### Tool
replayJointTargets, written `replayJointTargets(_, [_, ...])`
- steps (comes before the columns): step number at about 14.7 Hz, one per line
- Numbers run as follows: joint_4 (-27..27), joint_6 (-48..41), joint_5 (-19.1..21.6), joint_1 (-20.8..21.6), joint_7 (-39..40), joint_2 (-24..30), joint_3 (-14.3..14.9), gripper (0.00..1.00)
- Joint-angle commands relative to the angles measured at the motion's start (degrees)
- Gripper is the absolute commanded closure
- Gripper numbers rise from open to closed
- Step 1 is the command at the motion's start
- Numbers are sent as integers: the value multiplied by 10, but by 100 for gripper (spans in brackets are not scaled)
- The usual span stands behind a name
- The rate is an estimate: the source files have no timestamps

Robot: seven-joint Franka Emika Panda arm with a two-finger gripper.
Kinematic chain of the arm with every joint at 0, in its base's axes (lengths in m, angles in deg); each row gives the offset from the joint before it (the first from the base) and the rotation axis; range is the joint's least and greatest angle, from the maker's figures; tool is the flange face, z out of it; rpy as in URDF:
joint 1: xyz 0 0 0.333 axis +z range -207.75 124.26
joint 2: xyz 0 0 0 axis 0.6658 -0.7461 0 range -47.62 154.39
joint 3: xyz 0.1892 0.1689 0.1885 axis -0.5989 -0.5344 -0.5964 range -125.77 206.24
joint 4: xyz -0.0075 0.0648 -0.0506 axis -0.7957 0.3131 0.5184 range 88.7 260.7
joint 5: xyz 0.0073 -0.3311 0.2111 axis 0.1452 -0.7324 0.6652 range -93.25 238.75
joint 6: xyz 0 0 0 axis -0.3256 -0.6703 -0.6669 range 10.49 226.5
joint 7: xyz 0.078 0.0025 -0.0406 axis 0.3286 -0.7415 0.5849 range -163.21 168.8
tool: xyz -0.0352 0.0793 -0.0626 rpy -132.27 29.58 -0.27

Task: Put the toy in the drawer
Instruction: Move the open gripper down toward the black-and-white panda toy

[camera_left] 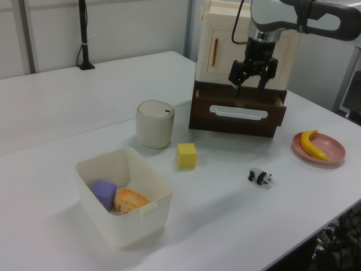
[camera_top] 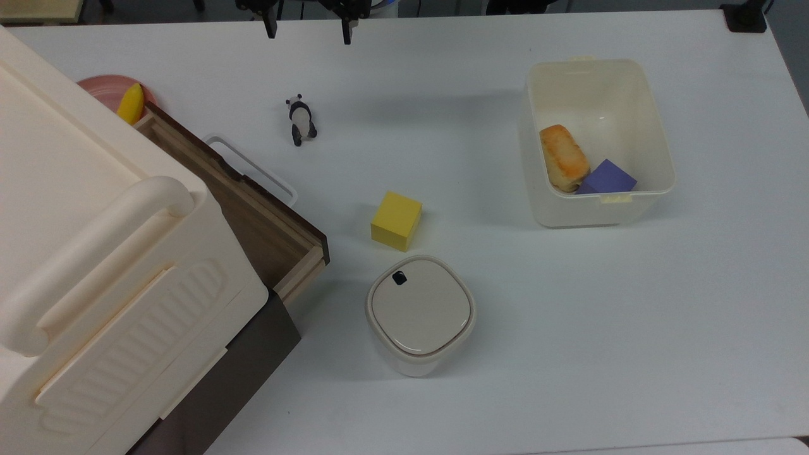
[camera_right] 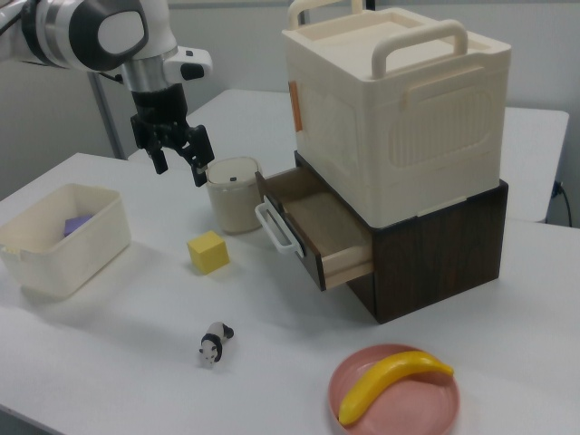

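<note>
Well apart, toy (camera_top: 301, 119) on table, fingers (camera_top: 270, 26) spread above

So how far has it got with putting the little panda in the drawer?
The drawer already stands open and looks empty. Nothing is in hand: the gripper hangs open above the table, holding nothing. The toy lies on the table, ungrasped. Picking it up and dropping it in remains.

Panda toy (camera_top: 301, 119) apparently sideways on table, near open drawer (camera_top: 253, 215).
</note>
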Motion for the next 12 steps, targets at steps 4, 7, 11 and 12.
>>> replayJointTargets(4, [52,13,31,15,160,9,6,0])
replayJointTargets(7, [58,13,30,15,171,10,6,0])
replayJointTargets(11, [83,13,25,15,279,18,5,0])
replayJointTargets(12, [83,13,25,14,266,18,5,0])
